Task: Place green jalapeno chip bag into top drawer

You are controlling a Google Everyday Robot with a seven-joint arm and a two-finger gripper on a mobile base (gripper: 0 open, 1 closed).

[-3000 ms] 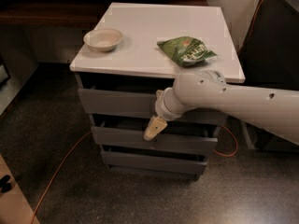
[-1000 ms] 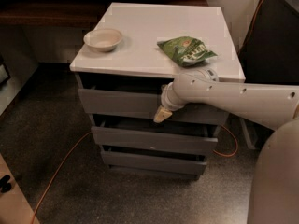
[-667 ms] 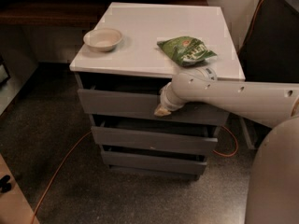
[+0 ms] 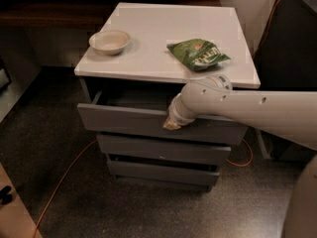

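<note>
Floor (image 4: 124,207), dark and speckled, is lying closest, far below the fingers. An orange cable (image 4: 64,177) is running across it, down and to the left of the fingers. A pale round part of the robot's body (image 4: 302,202) is showing low on the right, and the edge is cutting it off. A tan shape (image 4: 12,207) is sitting in the bottom left corner; it is hard to make out.

Two lower drawers (image 4: 153,150) are sitting shut, right under the fingers.

The gripper (image 4: 171,125) is touching the front of the top drawer (image 4: 124,120), near its top edge. Its tan fingers (image 4: 170,126) are looking pressed together in one small lump, with nothing showing between them. The thick wrist is hiding most of them. The arm (image 4: 257,110) is reaching in from the right and covering that end of the drawer.

The top drawer is standing partly out. Its inside, up and behind the fingers, is lying in dark shadow.

Farther back and above the fingers, the green jalapeno chip bag (image 4: 199,53) is lying on the white top (image 4: 163,19), not in the drawer. A bowl (image 4: 109,41) is sitting up and to the left, well apart from the bag.
</note>
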